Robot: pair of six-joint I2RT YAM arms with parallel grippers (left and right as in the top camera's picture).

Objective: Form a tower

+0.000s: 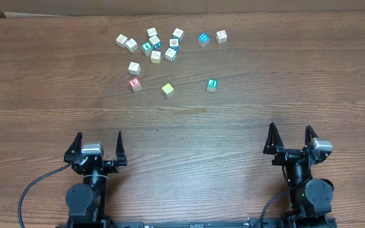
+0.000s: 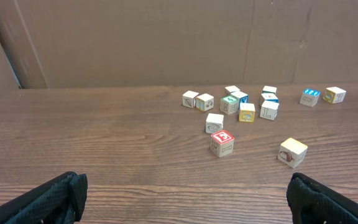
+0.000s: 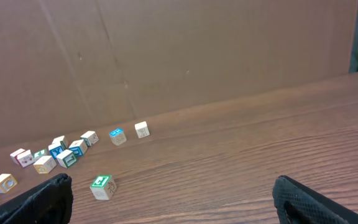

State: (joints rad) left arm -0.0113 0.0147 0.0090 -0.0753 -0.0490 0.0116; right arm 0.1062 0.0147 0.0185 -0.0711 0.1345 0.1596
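Note:
No tower shows in any view; small wooden letter cubes lie loose and single on the far half of the table. A yellow cube (image 1: 167, 89) (image 2: 293, 152), a green-faced cube (image 1: 211, 85) (image 3: 102, 186) and a red cube (image 1: 135, 83) (image 2: 222, 142) lie nearest. A teal-faced cube (image 1: 147, 47) (image 2: 229, 103) sits in the cluster behind them. My left gripper (image 1: 99, 138) (image 2: 185, 186) and right gripper (image 1: 290, 130) (image 3: 173, 186) stand open near the front edge, far from every cube, with nothing between the fingers.
Several white and blue cubes (image 1: 163, 44) crowd the back centre, with a blue cube (image 1: 203, 39) and a white cube (image 1: 221, 37) to their right. A brown cardboard wall (image 3: 166, 62) rises behind the table. Bare wood (image 1: 189, 126) lies between grippers and cubes.

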